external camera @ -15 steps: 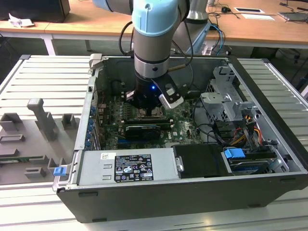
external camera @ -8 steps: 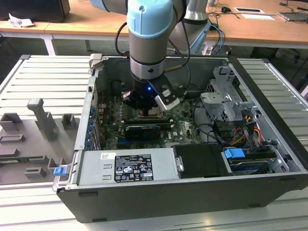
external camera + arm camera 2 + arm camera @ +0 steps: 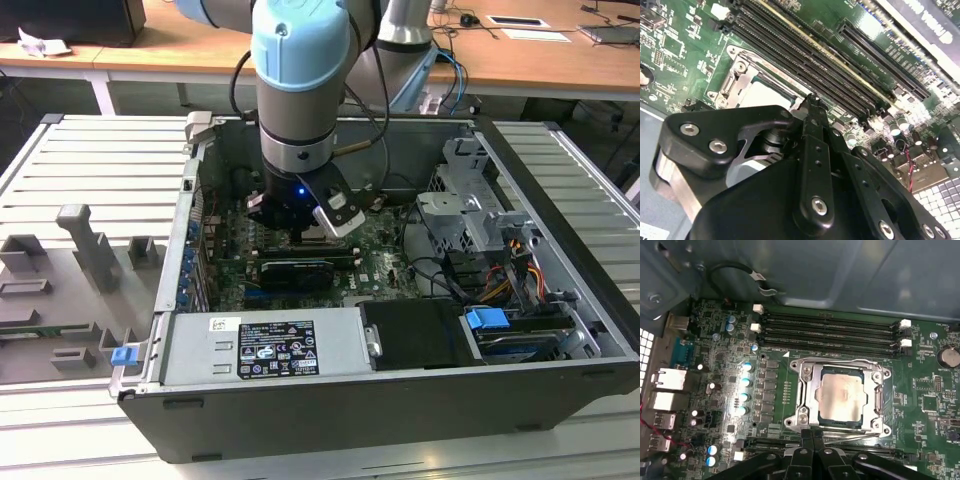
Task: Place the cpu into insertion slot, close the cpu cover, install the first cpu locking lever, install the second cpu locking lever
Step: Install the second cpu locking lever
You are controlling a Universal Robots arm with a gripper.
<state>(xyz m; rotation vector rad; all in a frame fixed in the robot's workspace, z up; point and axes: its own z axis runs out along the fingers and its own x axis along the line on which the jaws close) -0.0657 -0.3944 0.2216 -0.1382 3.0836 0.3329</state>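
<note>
Reaching down into an open desktop tower, the Universal Robots arm has its gripper [image 3: 303, 232] parked right over the motherboard [image 3: 380, 262], roughly mid-case in the exterior view. In the first wrist view the cpu [image 3: 842, 397] is already sitting flat in the insertion slot [image 3: 824, 413], silver-grey top facing up, and the cpu cover [image 3: 879, 395] looks to be folded down around it, its cut-out framing the chip, though whether it's fully seated is hard to call. The gripper [image 3: 812, 436] sits just at the edge of the socket frame, right beside a bank of long black memory slots [image 3: 832, 332], and its two black fingers [image 3: 805, 445] are pressed together with no visible gap and nothing pinched between them. In the second wrist view the same fingers [image 3: 812, 150] come to a narrow tip right next to the socket, with a sliver of the chip [image 3: 762, 92] peeking out past the gripper's black linkage. Can't really make out either locking lever well enough to say if they're latched. Around the board in the exterior view there's the grey power supply [image 3: 262, 347] along the near wall, a blue connector [image 3: 488, 321] toward the exterior view's right, and a grey slatted work table [image 3: 80, 175] under the case.
</note>
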